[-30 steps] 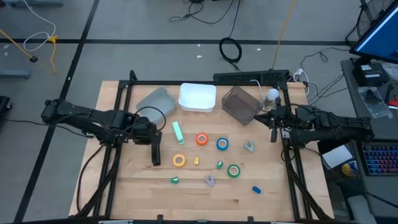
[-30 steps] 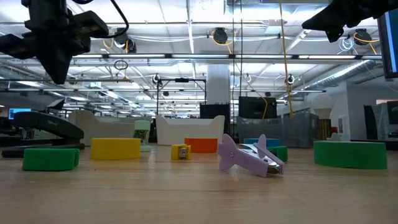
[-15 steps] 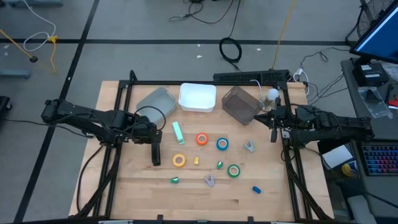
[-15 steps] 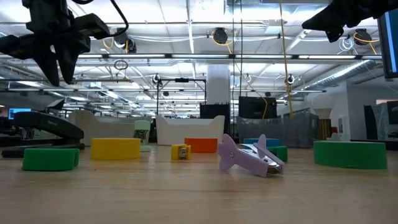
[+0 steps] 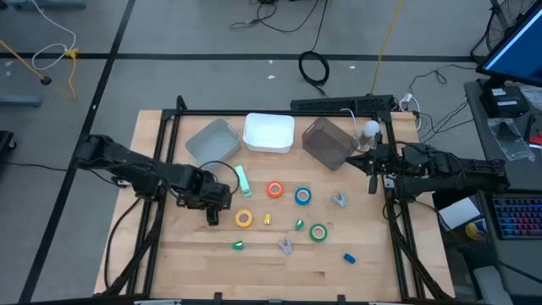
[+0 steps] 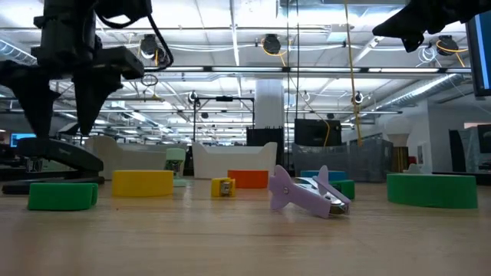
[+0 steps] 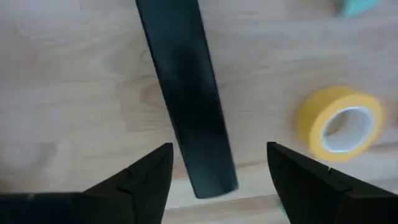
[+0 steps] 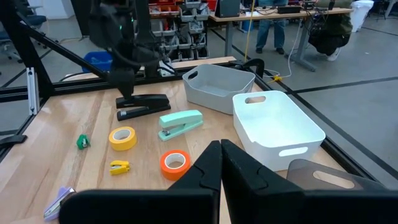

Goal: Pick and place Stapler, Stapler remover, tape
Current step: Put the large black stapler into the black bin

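No readable labels; left end effector spread wide above black stapler.

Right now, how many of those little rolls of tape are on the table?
4: the yellow roll nearest the left gripper, orange roll and blue roll mid-table, green roll toward the right. None looks hidden.

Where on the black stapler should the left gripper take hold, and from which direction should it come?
Probably across the narrow width of its long body, coming straight down from above. The black stapler lies flat on the table, long and slim, with bare wood on both long sides. The left gripper hangs open right over one end, fingers straddling that width; nearer mid-length would balance better. The yellow tape roll lies clear.
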Tool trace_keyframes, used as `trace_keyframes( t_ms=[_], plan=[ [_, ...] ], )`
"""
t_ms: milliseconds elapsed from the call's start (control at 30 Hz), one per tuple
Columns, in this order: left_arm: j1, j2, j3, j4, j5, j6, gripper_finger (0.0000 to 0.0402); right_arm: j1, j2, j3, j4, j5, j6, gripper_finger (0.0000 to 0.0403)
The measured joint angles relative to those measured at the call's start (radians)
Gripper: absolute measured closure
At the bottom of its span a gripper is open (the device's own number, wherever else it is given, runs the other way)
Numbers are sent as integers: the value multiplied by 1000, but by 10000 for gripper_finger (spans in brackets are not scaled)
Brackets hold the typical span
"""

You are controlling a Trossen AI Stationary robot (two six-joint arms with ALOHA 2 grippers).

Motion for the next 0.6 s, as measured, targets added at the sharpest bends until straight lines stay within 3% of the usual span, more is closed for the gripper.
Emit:
trace_keyframes(
  t_ms=[600],
  plan=[
    [-51, 204, 0, 55, 15, -16, 130, 0, 0, 0, 0, 0, 0, 403]
  ],
)
